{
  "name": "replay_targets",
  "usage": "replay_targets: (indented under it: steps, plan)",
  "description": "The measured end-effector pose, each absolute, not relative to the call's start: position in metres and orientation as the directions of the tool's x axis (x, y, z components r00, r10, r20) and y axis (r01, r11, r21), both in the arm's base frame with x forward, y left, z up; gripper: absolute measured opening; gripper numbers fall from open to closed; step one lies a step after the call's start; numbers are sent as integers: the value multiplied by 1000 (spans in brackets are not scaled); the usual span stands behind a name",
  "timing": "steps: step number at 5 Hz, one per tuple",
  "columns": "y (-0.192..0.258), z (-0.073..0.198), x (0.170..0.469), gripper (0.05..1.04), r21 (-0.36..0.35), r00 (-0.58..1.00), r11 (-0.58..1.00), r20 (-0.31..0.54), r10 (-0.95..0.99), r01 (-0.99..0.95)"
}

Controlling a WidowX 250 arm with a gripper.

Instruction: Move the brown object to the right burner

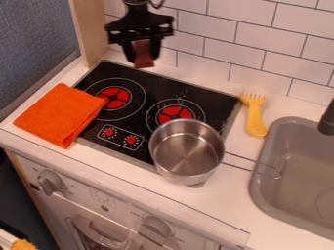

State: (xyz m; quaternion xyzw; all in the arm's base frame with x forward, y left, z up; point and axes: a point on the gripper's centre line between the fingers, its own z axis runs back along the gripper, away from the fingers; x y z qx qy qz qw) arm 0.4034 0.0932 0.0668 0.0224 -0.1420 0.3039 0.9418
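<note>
Calling it about halfway — the claw has the brown object pinched, so the grab's done. Left to do — lowering it onto the right burner.

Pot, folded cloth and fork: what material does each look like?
Pot: bare metal, probably stainless steel; silvery, with soft reflections inside and a wire handle.
Cloth: orange fabric, matte, soft-edged folds; fibre type can't be told.
Fork: likely moulded plastic, uniform yellow with thick rounded handle; painted wood not ruled out.

An orange cloth lies left — pot, yellow fork, sink farther right.
</note>
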Motion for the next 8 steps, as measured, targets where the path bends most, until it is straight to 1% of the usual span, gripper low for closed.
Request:
replay_targets:
  steps: [2, 3, 4, 5, 6, 7, 8]
  plan:
    - [40, 62, 414, 604, -33, 860, 900, 284, 424, -434]
    - [21, 49, 413, 605, -11, 892, 928, 270, 362, -373]
    - [12, 41, 407, 604, 10, 908, 938, 254, 333, -347]
    - [1, 20, 398, 604, 48, 933, 950, 208, 294, -309]
    - [0, 17, 396, 604, 58, 935, 950, 206, 288, -305]
    - [-3, 12, 393, 681, 41, 934, 949, 197, 298, -311]
    - [-2, 11, 388, 952, 46, 938, 947, 164, 306, -317]
